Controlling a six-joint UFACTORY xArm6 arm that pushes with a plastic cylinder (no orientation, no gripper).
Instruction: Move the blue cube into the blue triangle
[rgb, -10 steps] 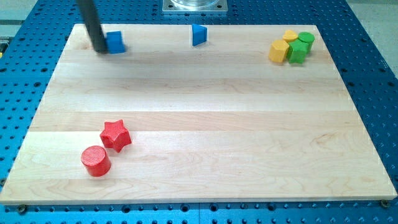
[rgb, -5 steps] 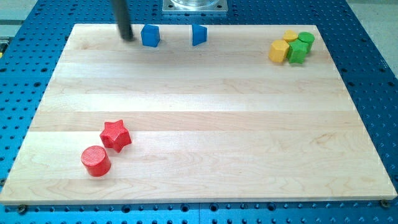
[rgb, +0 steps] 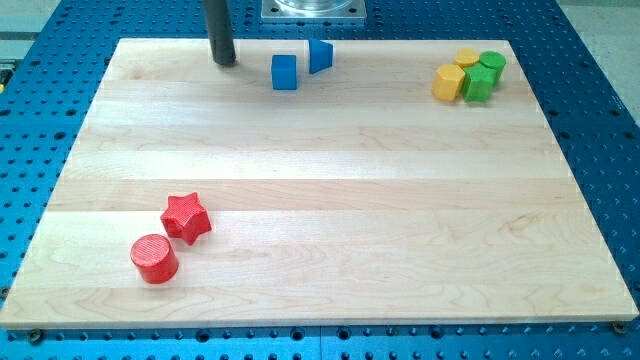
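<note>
So my tip (rgb: 225, 62) sits near the view's top, on the wood board (rgb: 320, 200), a bit left of the middle. The rod has no pincer, so there is nothing to spread or press; it is just a dark stick standing up & it holds nothing.

The blue cube (rgb: 285, 72) is to the view's right of my tip, w/ a clear gap of bare wood between them. They do not touch. The blue triangle (rgb: 319, 55) is just beside the cube, up & to the view's right. The two are v. close; the corners do not touch & a thin gap is left.

Far off at the view's top right is a small bunch of blocks. There is a yellow block (rgb: 448, 82) w/ flat sides in front, another yellow block (rgb: 466, 57) behind it, a green block (rgb: 478, 84) & a green round one (rgb: 491, 64). They sit packed close.

At the view's bottom left are the red star (rgb: 186, 217) & the red cylinder (rgb: 154, 258). They sit just beside each other, well apart from the blue ones.

The board lies on a blue table (rgb: 600, 150) full of small holes.
</note>
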